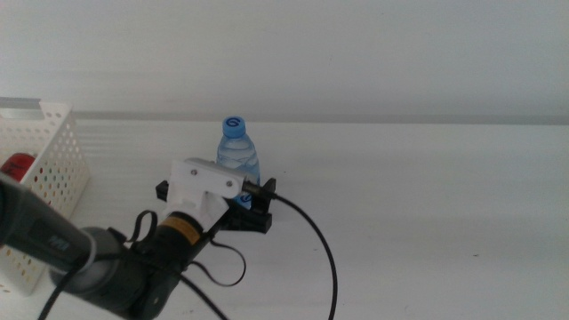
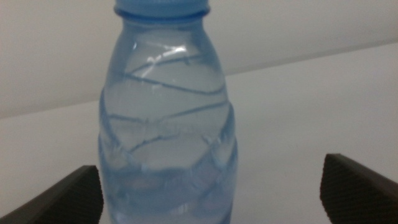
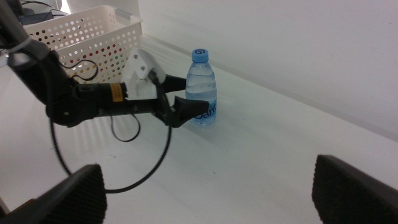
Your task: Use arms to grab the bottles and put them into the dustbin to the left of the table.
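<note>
Table [image 1: 427, 196] is a plain white top. The dustbin [image 1: 55, 142] sits at its left side, with something red, likely the soda can [image 1: 18, 165], showing inside; the yellow bottle cannot be seen from here. Water bottle [image 1: 238, 153] stands upright mid-table, not yet binned. Left gripper [image 1: 242, 206] is at the bottle's base, jaws spread wide on either side of it, not closed on it. Right gripper [image 3: 205, 193] waits well apart, jaws wide, holding nothing. Judged progress: at least one item in, clear bottle left to grasp, lift and drop.
</note>
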